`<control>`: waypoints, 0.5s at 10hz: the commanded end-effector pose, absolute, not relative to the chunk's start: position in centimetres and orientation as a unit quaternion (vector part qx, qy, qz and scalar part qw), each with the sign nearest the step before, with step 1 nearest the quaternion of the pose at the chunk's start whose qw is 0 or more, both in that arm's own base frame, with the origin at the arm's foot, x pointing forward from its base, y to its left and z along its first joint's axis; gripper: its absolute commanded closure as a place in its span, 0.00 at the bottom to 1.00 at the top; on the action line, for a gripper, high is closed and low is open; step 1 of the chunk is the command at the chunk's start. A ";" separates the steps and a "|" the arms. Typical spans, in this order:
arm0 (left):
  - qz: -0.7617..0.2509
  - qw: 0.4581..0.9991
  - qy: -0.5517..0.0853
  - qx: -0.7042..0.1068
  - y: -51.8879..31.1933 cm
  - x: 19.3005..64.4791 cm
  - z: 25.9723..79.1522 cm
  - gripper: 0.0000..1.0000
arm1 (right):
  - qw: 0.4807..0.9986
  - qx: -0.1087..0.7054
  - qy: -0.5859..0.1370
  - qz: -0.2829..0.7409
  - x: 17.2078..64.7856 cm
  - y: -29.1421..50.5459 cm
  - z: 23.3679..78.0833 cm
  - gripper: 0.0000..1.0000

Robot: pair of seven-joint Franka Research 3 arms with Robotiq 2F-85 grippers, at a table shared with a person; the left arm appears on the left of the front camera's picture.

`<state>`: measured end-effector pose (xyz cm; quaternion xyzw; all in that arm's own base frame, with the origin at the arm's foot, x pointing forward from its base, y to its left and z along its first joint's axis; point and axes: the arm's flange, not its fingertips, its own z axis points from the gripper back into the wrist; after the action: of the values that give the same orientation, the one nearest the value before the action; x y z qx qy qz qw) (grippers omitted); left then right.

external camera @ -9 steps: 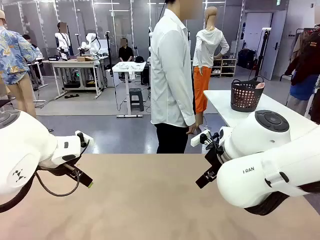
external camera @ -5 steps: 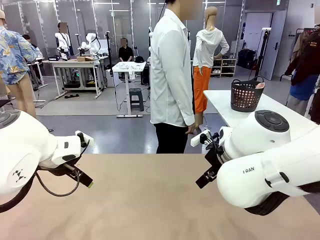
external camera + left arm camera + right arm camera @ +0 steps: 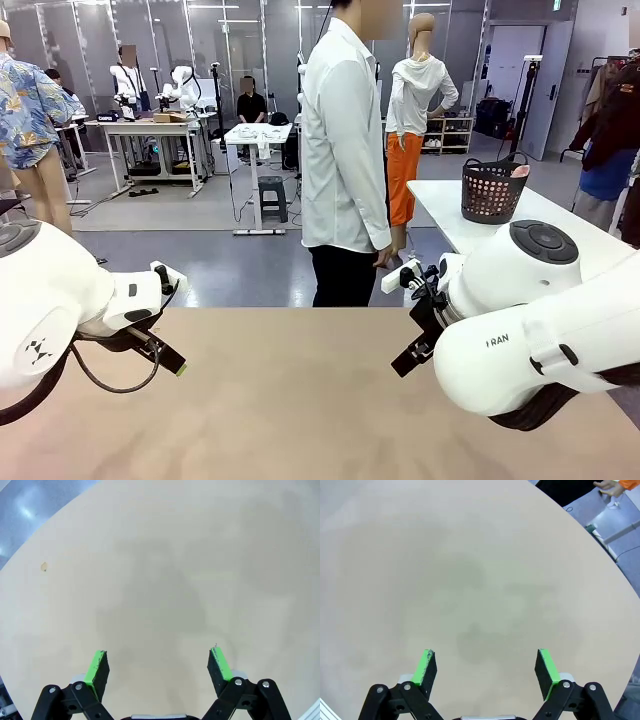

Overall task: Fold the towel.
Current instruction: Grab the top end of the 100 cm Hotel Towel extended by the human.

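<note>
Front view: we see the towel (image 3: 520, 171) as a pink scrap at the rim of the dark basket (image 3: 490, 195), on the white side table (image 3: 445, 215)
We read "FRAN" on the right arm (image 3: 520, 350); the left gripper (image 3: 158, 652) and right gripper (image 3: 486, 652) hang over the tan table (image 3: 300, 400), jaws spread wide, gripping nothing; the person (image 3: 343, 150) stands side-on at its far edge

A salmon-pink cloth towel (image 3: 520, 171), seemingly bunched, peeks over the rim of the dark latticed basket (image 3: 490, 197) on the far white table (image 3: 442, 205).
</note>
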<state>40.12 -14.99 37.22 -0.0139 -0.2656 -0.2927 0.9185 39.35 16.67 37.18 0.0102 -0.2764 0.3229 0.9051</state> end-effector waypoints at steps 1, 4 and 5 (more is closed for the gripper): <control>-0.293 0.919 -0.266 -0.014 -15.0 40.1 37.2 0.00 | 0.905 0.011 -0.276 0.322 39.4 16.7 37.2 0.00; -0.322 0.893 -0.316 -0.007 -15.6 40.3 42.4 0.00 | 0.903 0.024 -0.299 0.309 39.8 16.7 42.8 0.00; -0.307 0.895 -0.323 -0.031 -15.7 40.3 45.4 0.00 | 0.911 0.031 -0.282 0.298 40.0 16.6 46.0 0.00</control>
<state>40.50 -15.76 42.09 -0.0144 -0.3143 -0.3046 0.8990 39.99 16.82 42.09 0.0138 -0.2971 0.3153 0.9012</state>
